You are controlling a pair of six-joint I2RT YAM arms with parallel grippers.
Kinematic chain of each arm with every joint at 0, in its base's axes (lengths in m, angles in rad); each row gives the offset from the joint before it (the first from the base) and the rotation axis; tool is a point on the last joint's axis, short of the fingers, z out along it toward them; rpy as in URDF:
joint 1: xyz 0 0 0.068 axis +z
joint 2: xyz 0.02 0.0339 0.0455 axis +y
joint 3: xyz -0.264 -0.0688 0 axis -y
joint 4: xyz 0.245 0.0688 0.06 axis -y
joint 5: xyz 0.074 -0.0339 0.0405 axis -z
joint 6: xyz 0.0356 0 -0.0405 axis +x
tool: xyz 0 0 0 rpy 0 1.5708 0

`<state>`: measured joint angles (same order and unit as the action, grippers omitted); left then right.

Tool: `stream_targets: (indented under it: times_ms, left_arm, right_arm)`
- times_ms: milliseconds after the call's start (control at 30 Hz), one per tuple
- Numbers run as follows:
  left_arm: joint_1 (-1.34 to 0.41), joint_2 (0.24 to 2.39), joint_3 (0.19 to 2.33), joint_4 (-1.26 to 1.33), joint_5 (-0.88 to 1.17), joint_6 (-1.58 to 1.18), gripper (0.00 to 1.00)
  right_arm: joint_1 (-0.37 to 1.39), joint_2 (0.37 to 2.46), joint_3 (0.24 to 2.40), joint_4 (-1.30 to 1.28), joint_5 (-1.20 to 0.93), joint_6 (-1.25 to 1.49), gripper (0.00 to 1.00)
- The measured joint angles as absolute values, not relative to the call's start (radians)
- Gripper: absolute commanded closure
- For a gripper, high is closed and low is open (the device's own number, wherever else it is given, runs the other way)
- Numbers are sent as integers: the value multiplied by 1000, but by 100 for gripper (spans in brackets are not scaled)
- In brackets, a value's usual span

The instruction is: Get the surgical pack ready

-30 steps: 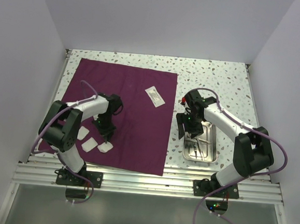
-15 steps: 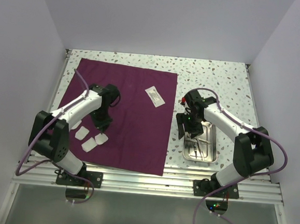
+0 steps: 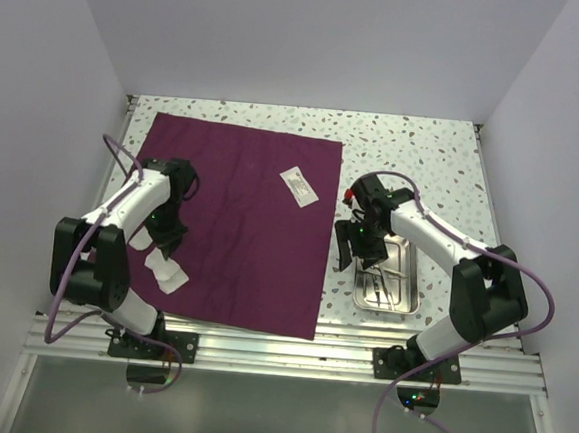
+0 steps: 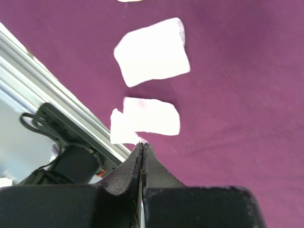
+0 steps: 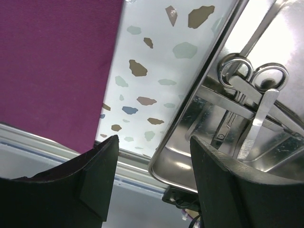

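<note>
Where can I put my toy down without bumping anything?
The middle of the maroon cloth, between the white packet and the white pads, is bare. So is the speckled table beyond the steel tray. Crowded: the pads' corner and the tray, full of instruments.

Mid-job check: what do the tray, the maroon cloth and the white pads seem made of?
The tray: polished metal, probably stainless steel; it mirrors the instruments inside. The maroon cloth: matte woven fabric; no shine, faint creases. The white pads: likely gauze or cotton; soft, slightly fuzzy edges, fibre uncertain.
</note>
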<state>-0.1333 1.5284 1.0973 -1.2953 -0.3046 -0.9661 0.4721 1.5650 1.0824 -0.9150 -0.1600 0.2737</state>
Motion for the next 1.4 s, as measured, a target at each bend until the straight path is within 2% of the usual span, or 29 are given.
stream_targets:
  times_ms: [1267,1400]
  left_arm:
    - [-188,1790,1075,-1237,-314,-903,100]
    - [-199,1802,1075,-1236,-315,-900,88]
  right_arm:
    - [485,1565,1082,-905,-176,274,34]
    - [485,1565,1082,-905,-176,274,34]
